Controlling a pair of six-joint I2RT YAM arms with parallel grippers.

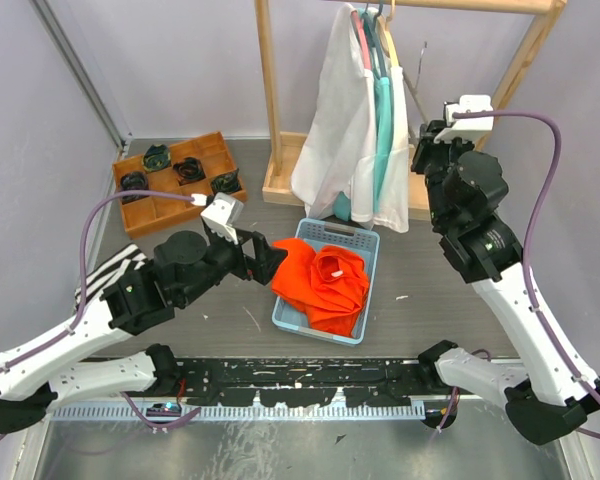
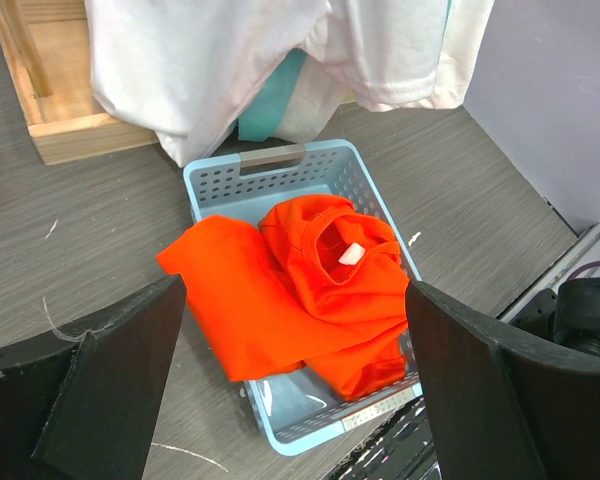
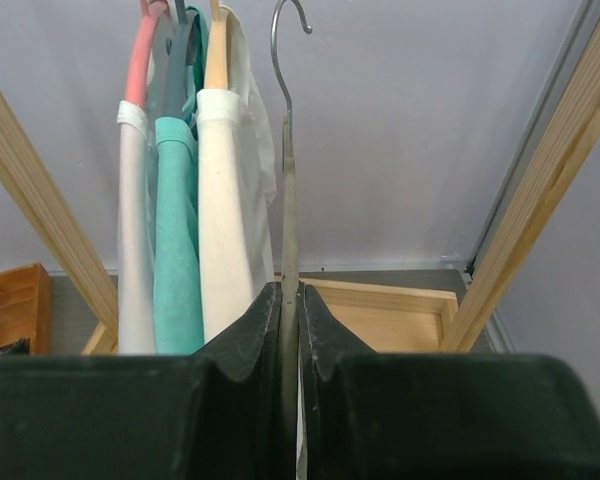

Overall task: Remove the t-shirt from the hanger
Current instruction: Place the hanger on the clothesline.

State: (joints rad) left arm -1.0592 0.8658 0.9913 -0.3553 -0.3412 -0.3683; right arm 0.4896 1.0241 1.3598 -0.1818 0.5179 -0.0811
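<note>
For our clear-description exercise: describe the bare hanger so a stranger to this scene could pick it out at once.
Start at the wooden clothes rack at the back of the table. Right of its white and teal shirts on hangers, the right gripper pinches a thin grey hanger with a wire hook. It alone carries no garment.

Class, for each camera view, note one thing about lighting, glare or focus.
Top external: soft even light, glare on the metal strip at the bottom. Left wrist: orange t-shirt sharp, left fingers dark and softer. Right wrist: right fingers shadowed, hanger clear.
</note>
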